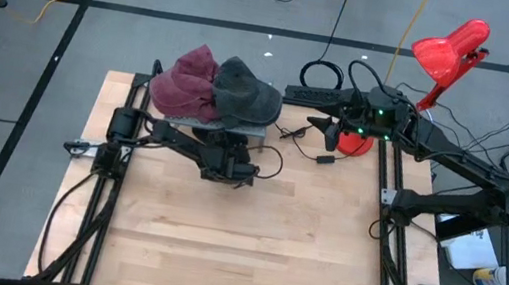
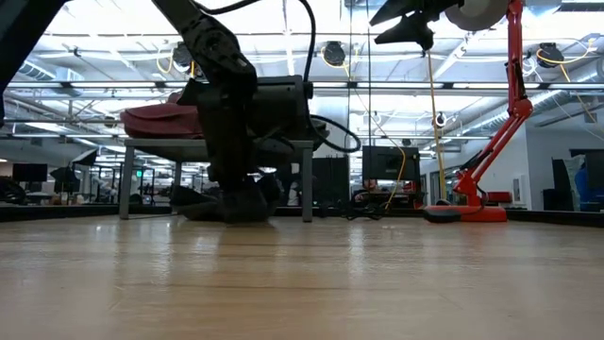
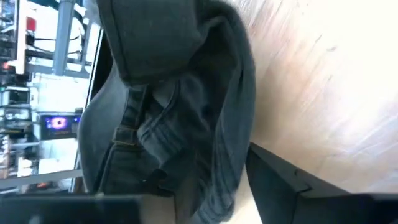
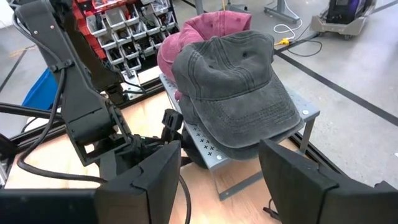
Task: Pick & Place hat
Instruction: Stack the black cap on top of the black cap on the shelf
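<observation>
A small metal stand (image 1: 262, 137) sits at the table's far middle and carries a maroon hat (image 1: 188, 82) and a dark grey hat (image 1: 245, 91), also seen in the right wrist view as the grey hat (image 4: 239, 81) partly over the maroon hat (image 4: 211, 28). Another dark grey hat (image 3: 174, 93) lies on the wood by the stand's foot; the arm hides it from above. My left gripper (image 1: 230, 171) is low at the table (image 2: 241, 203), open, its fingers on either side of that hat. My right gripper (image 1: 320, 129) hovers open, raised, right of the stand. My left gripper (image 3: 199, 180) reaches down at a slant toward the table with the lying hat's crumpled strap end (image 3: 155, 143) between its fingers. One finger (image 3: 280, 177) lies beside the hat's edge, and the other shows in front of the hat. Whether either finger touches the cloth, I cannot tell.
A red desk lamp (image 1: 451, 46) stands on the table's far right part, with a red base (image 1: 356, 143) and cables near the right gripper. Black rails run along both table sides. Bare wood (image 1: 238, 251) covers the near half.
</observation>
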Robot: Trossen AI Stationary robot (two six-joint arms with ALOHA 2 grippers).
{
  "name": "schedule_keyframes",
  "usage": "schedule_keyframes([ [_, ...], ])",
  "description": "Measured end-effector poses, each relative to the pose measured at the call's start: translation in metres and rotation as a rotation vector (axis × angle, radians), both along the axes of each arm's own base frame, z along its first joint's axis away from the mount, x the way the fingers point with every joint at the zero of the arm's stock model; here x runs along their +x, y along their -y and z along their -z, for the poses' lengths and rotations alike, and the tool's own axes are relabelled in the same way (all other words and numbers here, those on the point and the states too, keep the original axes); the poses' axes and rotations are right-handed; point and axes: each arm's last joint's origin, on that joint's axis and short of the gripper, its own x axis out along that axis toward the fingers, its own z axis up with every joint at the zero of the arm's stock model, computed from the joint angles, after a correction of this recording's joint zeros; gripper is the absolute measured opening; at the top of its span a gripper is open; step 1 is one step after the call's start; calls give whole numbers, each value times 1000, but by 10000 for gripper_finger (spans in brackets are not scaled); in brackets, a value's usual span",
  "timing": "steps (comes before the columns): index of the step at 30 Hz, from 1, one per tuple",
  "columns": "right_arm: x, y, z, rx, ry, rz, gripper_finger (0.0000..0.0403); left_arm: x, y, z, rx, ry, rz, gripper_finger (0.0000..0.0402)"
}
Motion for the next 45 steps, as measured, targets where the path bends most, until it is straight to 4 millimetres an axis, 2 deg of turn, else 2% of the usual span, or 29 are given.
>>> schedule_keyframes([
  [3,1,0,-1,-3,7,-4,210,0,2,1,-3,-3,20,108],
  [7,2,0,-4,-18,38,-5,210,2,10,4,-103,15,52,23],
  [8,2,-1,-5,-25,48,-7,210,3,11,5,-116,17,57,13],
  [11,3,-1,-8,-41,81,-10,210,2,17,5,-126,34,45,8],
  [14,4,-1,-10,-65,94,-18,210,0,30,4,-137,58,30,6],
  [22,4,-1,-9,-95,79,-27,210,-11,93,-6,-211,86,56,3],
  [27,3,-2,-4,-123,15,-46,210,-8,135,-17,-381,99,136,2],
  [31,1,-3,2,-77,-39,-76,210,-4,166,-49,-658,149,228,1],
  [34,0,-7,4,15,-39,-159,210,-7,177,-85,-813,212,280,1],
  [39,-6,-15,-4,157,50,-295,210,-22,177,-153,-1064,411,287,1],
  [45,-21,-25,-14,224,109,-346,210,-53,163,-239,-1269,793,314,1],
])
